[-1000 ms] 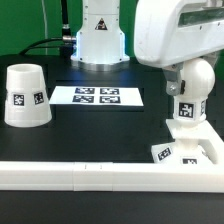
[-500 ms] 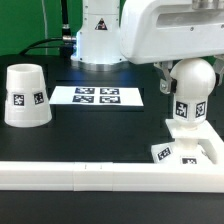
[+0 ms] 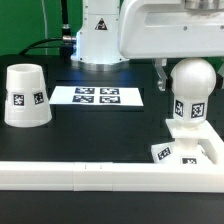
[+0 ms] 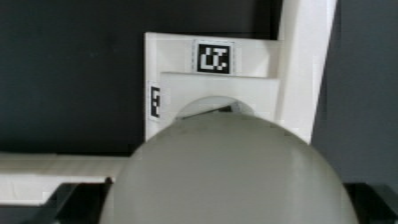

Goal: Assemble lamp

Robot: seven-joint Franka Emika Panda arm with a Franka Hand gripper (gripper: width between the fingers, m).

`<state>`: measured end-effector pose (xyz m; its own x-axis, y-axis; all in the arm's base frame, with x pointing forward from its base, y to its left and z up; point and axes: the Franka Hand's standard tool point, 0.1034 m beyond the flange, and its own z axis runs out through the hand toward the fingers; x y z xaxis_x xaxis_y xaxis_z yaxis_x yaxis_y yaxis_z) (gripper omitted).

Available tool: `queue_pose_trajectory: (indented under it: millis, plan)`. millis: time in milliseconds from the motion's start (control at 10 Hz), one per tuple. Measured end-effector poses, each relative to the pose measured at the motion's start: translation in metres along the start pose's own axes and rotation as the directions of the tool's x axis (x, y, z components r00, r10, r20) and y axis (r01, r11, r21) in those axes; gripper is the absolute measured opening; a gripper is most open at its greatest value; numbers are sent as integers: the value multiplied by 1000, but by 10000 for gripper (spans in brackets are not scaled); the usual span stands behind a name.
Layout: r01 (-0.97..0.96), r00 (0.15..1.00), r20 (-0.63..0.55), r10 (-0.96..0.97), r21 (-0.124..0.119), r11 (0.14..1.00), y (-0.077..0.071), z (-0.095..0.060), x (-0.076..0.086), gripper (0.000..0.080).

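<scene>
- Shade (image 3: 25, 95): stands wide end down at the exterior view's left, well apart from the base
- Marker board (image 3: 97, 96): flat, mid-table
- Bulb (image 3: 190, 92): upright, neck in base (image 3: 205, 152), behind the rail (image 3: 80, 176)
- Gripper (image 3: 165, 70): at the bulb head; jaws closed on it
- Judgement: bulb fitting in hand; next move calls for turning the bulb further into the base

The bulb (image 3: 191, 85) is smooth white plastic with a soft sheen on its round head. The base (image 3: 205, 153) and the conical shade (image 3: 25, 96) look like the same plastic and carry matt black-and-white tags. The counter (image 3: 100, 135) is matt black. The marker board (image 3: 97, 96) looks flat, matt and paper-like. The long rail (image 3: 90, 176) is smooth satin white.
</scene>
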<state>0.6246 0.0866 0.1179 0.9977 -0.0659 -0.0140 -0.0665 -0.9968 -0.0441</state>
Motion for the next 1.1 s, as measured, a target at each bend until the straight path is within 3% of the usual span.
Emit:
queue_pose_trajectory:
  millis: [200, 500, 1100]
  plan:
    - [-201, 980, 11, 201, 29, 979, 1, 0, 0, 577]
    - [-476, 879, 37, 475, 51, 878, 3, 1, 1, 577]
    - [-818, 576, 86, 813, 48, 574, -1, 2, 1, 577]
